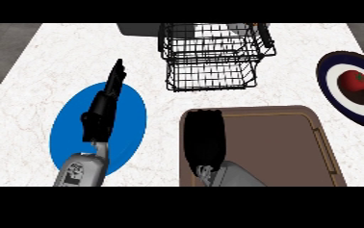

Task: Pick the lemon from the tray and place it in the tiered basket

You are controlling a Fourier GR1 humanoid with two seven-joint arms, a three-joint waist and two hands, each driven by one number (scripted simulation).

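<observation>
Lemon is hiding, probably under the right hand (206,135); its grip I cannot tell. Lifting clear of the tray (277,145) before heading to the basket (210,73) ahead seems best.

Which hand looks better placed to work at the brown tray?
The right hand: it hangs over the tray's left end, while the left hand is over the blue plate beside it. No lemon shows.

Tiered basket (213,54) behind tray (277,145), plate (131,121) left of tray, second plate (331,85) at right edge
</observation>
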